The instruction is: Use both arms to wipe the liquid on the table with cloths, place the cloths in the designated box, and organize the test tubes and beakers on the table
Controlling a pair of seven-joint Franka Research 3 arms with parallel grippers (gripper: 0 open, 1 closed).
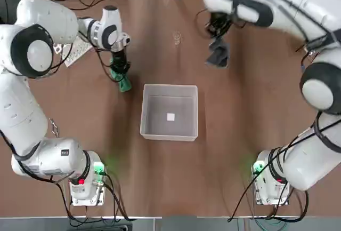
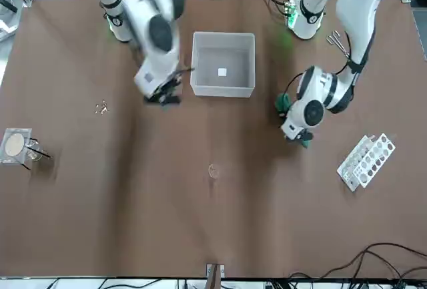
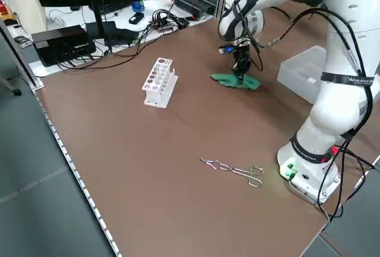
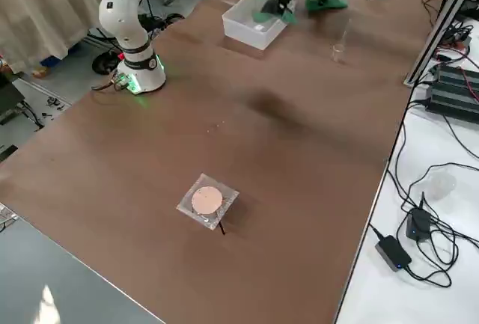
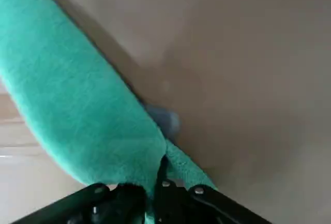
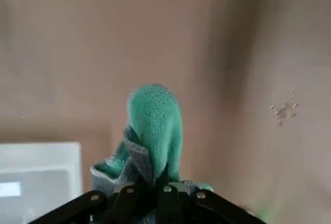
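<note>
The left pincer [image 1: 120, 69] is low over the brown surface [image 1: 176, 188], its fingers pressed together on a bright green cloth [image 1: 123, 82] that trails over the surface on the robot's left of the translucent plastic box [image 1: 145, 114]. In the left wrist view the cloth [image 5: 88, 115] fans out from the pinch point. The right pincer [image 1: 217, 43] hangs above the surface beyond the box's far right corner, pinching a green and grey cloth [image 1: 218, 55] that dangles clear of the surface; the right wrist view shows this cloth [image 6: 152, 131] with a green face and a grey edge, bunched between the closed fingers, and a corner of the box [image 6: 36, 175] off to one side. The box sits between the two arms, open and holding only a small white square at its bottom. A white test tube rack [image 3: 160, 82] stands on the robot's far left, well apart from the green cloth, and metal tongs [image 3: 233, 169] lie near the left arm's base. A small clear glass [image 1: 176, 38] stands on the far side of the surface beyond the box.
</note>
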